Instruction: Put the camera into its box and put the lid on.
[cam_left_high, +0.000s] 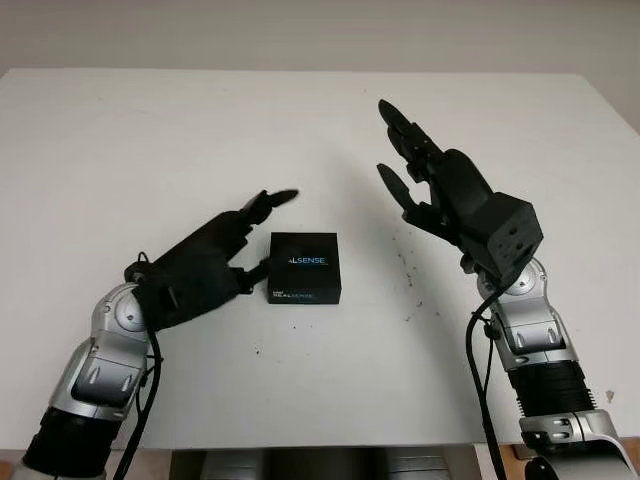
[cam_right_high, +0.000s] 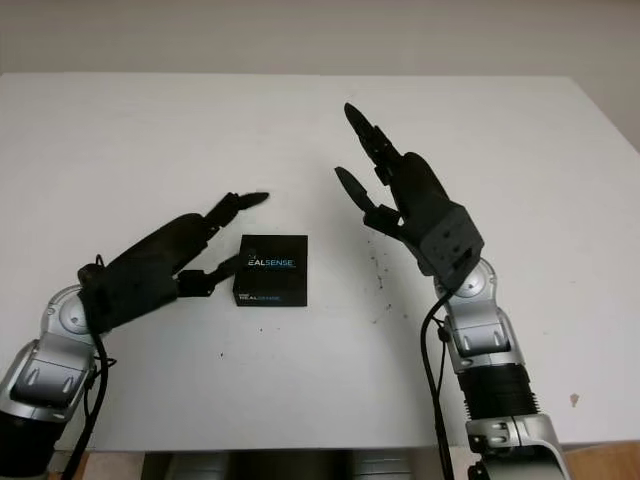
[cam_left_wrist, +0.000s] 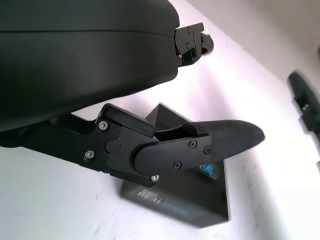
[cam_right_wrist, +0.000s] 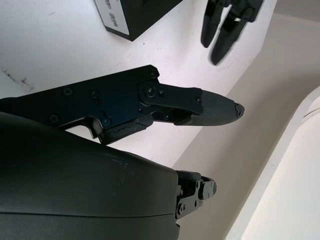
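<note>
White table (cam_left_high: 150, 140) is stretching out under me to a pale wall, and on it the black box (cam_left_high: 305, 267) is sitting closed, its lid already on and the printed lettering facing up. I am holding my left hand (cam_left_high: 205, 262) low just beside the box's left side, open and gripping nothing; one of its fingers (cam_left_wrist: 220, 137) is reaching over the lid in the left wrist view, though I cannot tell whether it is touching. I am holding my right hand (cam_left_high: 440, 185) raised above the table, well right of the box and beyond it, also open and carrying nothing.

I am seeing no camera outside the box, so the job looks done or nearly so. As for handling, I am judging the box to be stiff card, light, with a smooth matt skin that could slide on this table. If it needs lifting, I am expecting to pinch it across two opposite side walls, low down, so the lid is not pulled off.
</note>
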